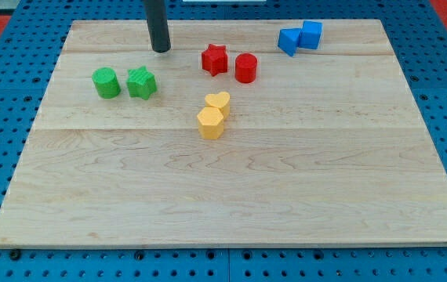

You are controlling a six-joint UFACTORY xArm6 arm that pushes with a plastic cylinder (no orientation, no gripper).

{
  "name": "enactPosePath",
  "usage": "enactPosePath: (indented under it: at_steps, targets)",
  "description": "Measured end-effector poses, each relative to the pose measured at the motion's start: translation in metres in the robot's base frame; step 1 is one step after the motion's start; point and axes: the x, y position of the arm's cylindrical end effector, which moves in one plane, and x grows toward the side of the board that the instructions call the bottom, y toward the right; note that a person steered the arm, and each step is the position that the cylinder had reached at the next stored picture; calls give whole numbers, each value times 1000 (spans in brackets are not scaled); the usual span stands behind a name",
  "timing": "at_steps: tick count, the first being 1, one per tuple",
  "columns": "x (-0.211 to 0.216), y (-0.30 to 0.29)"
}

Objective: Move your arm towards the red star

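The red star (pixel 215 59) lies on the wooden board (pixel 231 196) near the view's top, just left of centre. A red cylinder (pixel 245 68) stands close on its right. My tip (pixel 161 50) rests on the board to the left of the red star, about a block's width or two away, and touches no block. The dark rod rises from it out of the view's top.
A green cylinder (pixel 106 82) and a green star-like block (pixel 141 82) sit side by side below and left of my tip. A yellow heart (pixel 218 102) and a yellow hexagon (pixel 210 123) touch below the red star. Two blue blocks (pixel 299 37) sit at the top right.
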Motion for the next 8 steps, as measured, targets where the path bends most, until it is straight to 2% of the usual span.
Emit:
enactPosePath:
  at_steps: [8]
  targets:
    - [-20,-6]
